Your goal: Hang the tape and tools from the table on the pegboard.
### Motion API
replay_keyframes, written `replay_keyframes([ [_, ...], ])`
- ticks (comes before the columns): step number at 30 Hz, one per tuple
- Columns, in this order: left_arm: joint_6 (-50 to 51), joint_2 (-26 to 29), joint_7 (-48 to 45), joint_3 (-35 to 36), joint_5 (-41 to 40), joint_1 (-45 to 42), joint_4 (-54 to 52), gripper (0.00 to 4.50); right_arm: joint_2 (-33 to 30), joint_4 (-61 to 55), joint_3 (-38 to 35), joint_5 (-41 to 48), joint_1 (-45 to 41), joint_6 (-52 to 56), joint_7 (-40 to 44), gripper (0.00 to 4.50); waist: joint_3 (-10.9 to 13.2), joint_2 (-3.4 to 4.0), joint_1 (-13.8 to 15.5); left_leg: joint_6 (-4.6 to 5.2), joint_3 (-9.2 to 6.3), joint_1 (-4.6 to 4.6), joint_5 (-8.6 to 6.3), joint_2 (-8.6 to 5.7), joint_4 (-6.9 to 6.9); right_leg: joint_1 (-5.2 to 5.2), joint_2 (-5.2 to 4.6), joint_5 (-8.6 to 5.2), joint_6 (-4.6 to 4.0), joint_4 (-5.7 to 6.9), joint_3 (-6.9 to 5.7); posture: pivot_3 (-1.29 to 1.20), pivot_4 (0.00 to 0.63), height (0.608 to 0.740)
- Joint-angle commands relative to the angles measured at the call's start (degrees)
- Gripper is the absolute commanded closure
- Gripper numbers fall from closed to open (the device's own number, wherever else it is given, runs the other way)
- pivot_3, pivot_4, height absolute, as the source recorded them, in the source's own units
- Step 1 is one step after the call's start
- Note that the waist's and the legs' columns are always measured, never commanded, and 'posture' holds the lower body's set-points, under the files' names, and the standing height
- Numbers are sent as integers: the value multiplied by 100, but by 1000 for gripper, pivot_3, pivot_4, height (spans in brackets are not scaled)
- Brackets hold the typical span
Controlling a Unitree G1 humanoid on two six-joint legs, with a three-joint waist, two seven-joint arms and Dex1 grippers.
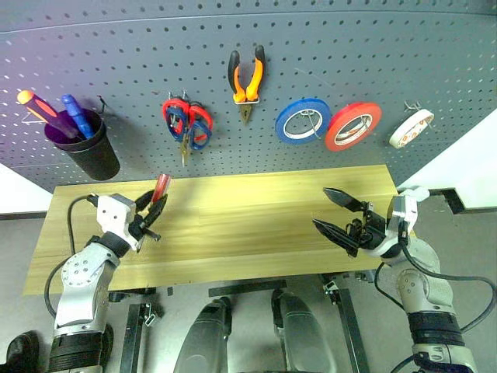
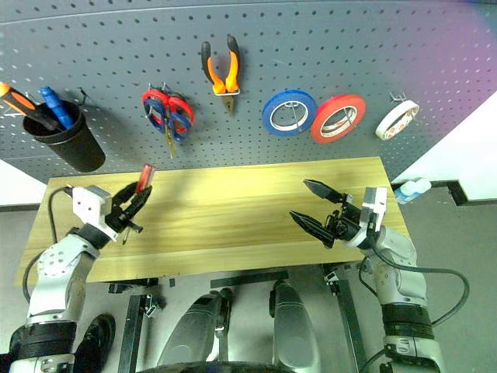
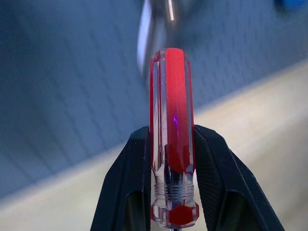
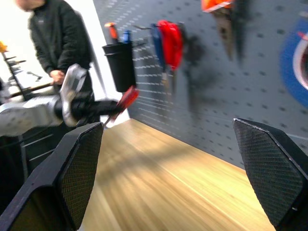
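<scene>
Pegboard: set upright behind the table.
Cup: hung far left, a screwdriver and a blue marker stood in it.
Rightward: scissors, pliers, two rolls, tape.
Screwdriver: held above the table's left end.

The scene was evenly and brightly lit from above. The pegboard was bowed by lens distortion and tinged purple at a corner. Background was blurred behind the screwdriver; motion smear was seen in the right wrist view.
</scene>
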Motion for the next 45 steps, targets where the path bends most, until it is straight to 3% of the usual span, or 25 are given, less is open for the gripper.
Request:
replay_keyframes([
  [1, -246, 78, 199, 186, 20, -106, -281, 3604, 101, 121, -18, 68, -126, -131, 173, 0, -63, -1, 6, 0, 1, 4, 0, 0, 1, 4, 1, 1, 0, 0, -1, -99, 163, 740],
  [13, -254, 339, 694, 369, 76, -657, -630, 3604, 467, 165, -132, 469, -647, 208, 212, 0, -322, 2, 12, -15, 5, 21, 22, 4, 5, 19, 14, 27, -6, 3, 1, -86, 118, 740],
  [18, -81, 639, 842, 454, 48, -1260, -674, 3604, 600, 169, -125, 500, -661, 224, 126, 0, -361, -3, 14, -15, 6, 89, 24, 7, 2, 85, 23, 29, -7, -1, 2, -83, 106, 740],
  [26, 64, 959, 761, 474, -124, -2034, -383, 3604, 653, 272, -257, 511, -778, 241, -24, 0, -437, 2, 8, -14, 11, 95, 25, 9, 2, 87, 34, 30, -7, 2, 6, -85, 103, 740],
  [36, -366, 1307, 226, 372, -153, -3470, 1067, 3604, 671, 309, -260, 437, -772, 201, -121, 0, -453, 3, 2, -18, 14, 97, 29, 12, 4, 86, 45, 34, -10, 7, 9, -89, 104, 740],
  [45, -1060, 1325, -181, 456, -216, -4135, 2661, 3604, 597, 156, -301, 419, -655, 217, -220, 0, -456, 3, -1, -19, 17, 100, 30, 16, 5, 85, 49, 36, -12, 10, 12, -102, 112, 740],
])
